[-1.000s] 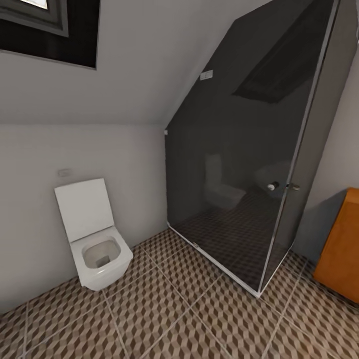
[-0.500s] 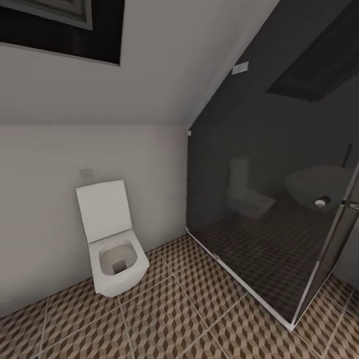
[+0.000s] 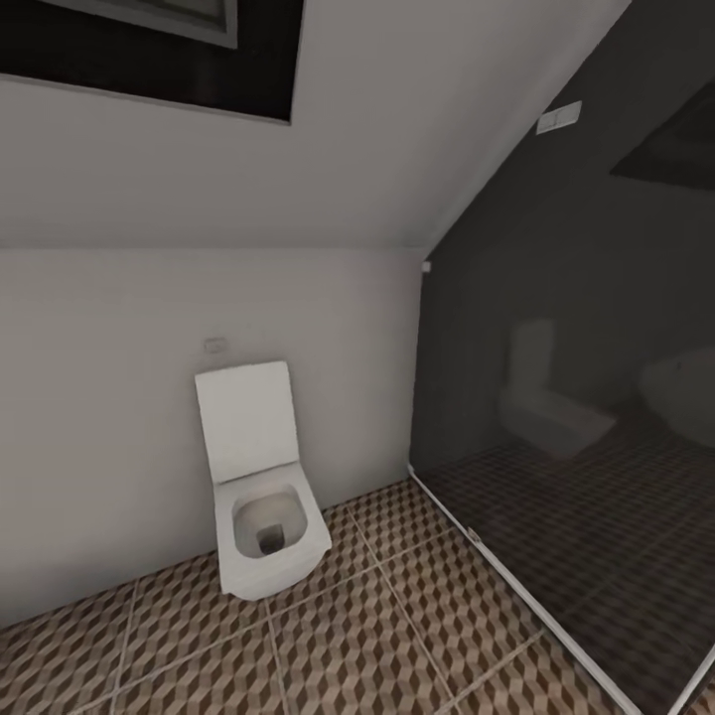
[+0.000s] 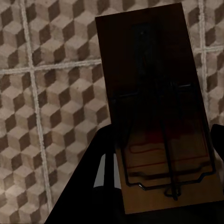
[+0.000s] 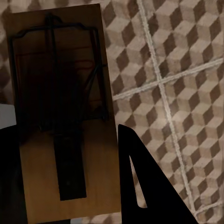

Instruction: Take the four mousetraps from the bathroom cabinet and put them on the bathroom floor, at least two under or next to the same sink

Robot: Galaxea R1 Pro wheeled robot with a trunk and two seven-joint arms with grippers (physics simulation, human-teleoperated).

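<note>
In the left wrist view a dark-brown mousetrap (image 4: 156, 107) with a wire bar and a red mark sits between the dark fingers (image 4: 100, 177), and my left gripper (image 4: 161, 137) is shut on it. It hangs above the cube-pattern bathroom floor (image 4: 51, 102). In the right wrist view a second mousetrap (image 5: 60, 112) sits the same way, with my right gripper (image 5: 65, 140) shut on it and one black finger (image 5: 140, 186) beside it, over the floor tiles (image 5: 177, 79). The sink is out of view.
The head view faces a white square toilet (image 3: 263, 487) with its lid up, against a white wall under a sloped ceiling. A dark glass shower enclosure (image 3: 576, 417) stands to the right, its base rail (image 3: 477, 541) running across the patterned floor (image 3: 348, 636).
The head camera has swung left: the toilet and the glass enclosure have slid rightward in the picture, and the orange cabinet at the right edge has left the frame.
</note>
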